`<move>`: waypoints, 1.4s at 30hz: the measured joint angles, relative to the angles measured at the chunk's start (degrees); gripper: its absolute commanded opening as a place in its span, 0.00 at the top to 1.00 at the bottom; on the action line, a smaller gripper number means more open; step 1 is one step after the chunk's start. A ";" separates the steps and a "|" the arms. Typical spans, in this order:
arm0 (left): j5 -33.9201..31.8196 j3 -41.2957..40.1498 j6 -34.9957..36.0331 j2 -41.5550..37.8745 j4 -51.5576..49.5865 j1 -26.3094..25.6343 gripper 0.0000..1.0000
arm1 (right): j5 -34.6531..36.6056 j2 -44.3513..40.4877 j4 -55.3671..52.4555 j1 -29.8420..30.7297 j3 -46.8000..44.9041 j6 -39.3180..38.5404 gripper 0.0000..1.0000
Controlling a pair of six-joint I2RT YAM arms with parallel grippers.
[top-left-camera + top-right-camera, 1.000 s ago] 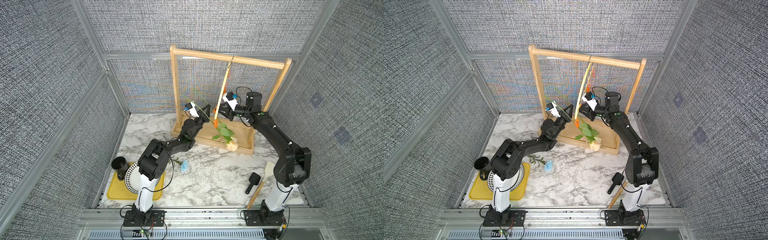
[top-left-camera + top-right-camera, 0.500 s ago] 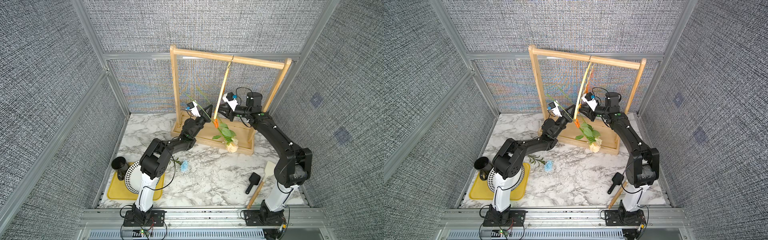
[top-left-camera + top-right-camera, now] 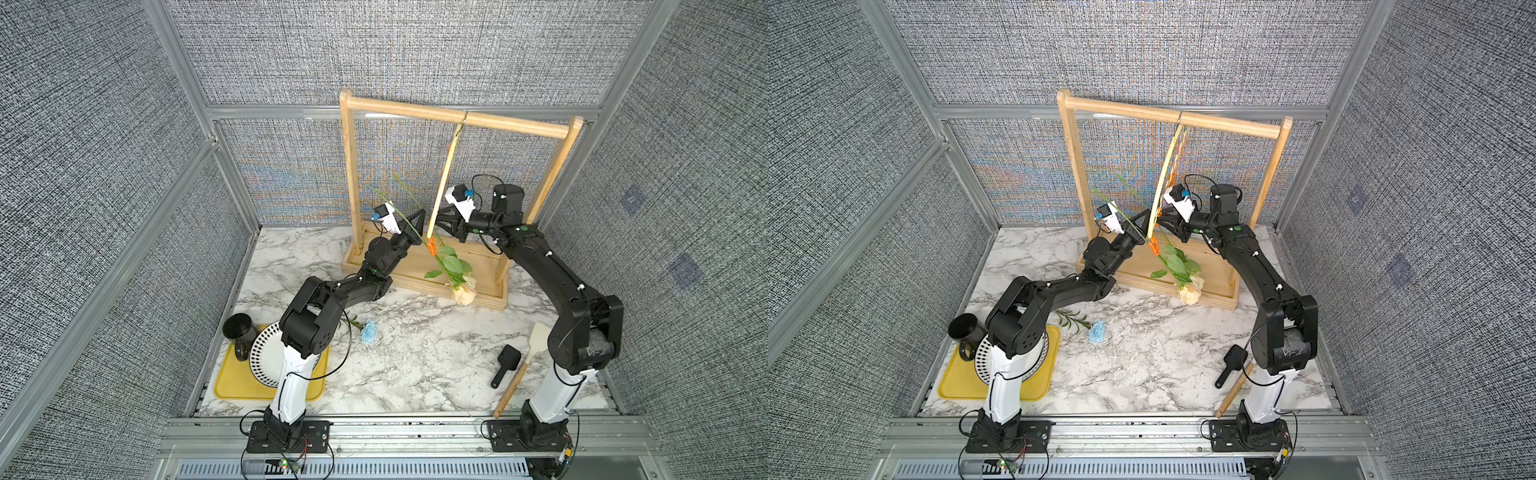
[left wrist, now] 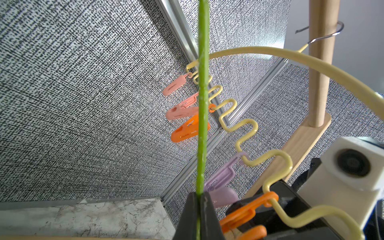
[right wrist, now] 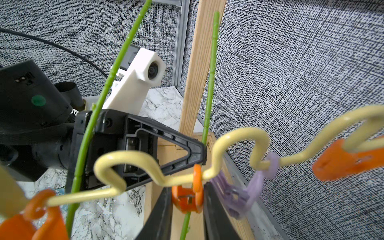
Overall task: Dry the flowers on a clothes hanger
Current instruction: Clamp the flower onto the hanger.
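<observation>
The left gripper, pinching a green stem, has edged slightly right in both top views. The stem now runs through the orange clip, which the right gripper squeezes on the clothes hanger. A pale rose dangles centre-right, and the blue bloom lies lower-centre, unhung. Clipping looks imminent.

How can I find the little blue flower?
Look at the marble table and find the yellow tray in its near corner. Just past the tray, toward the middle, the blue flower lies flat on the marble. It is the only fluffy light-blue one; the pale rose hangs head-down at the wooden rack.
</observation>
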 measured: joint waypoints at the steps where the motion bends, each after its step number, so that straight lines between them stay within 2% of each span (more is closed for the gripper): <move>1: -0.02 0.00 0.00 0.00 0.04 0.00 0.98 | 0.17 0.00 0.02 0.04 0.00 0.37 0.72; 21: 0.02 -0.15 0.85 0.00 2.14 0.00 0.98 | 1.53 0.00 -0.46 0.15 0.00 2.69 0.65; 31: 0.20 -1.16 0.79 -0.02 3.54 0.04 0.98 | 2.43 -0.92 -0.63 0.11 0.00 3.50 0.55; 35: 0.17 -2.03 0.76 -0.17 4.46 0.04 0.93 | 2.56 -1.53 -0.24 0.04 -1.11 3.52 0.53; 38: 0.11 -2.23 0.76 -0.22 4.74 0.04 0.84 | 2.60 -1.73 -0.24 0.04 -2.05 3.50 0.51; 40: -0.02 -2.36 0.57 -0.22 4.90 0.07 0.82 | 2.75 -1.88 -0.24 0.02 -2.58 3.50 0.50; 42: -0.52 -2.40 0.35 -0.22 4.83 0.13 0.74 | 2.78 -2.25 -0.15 0.02 -3.15 3.50 0.49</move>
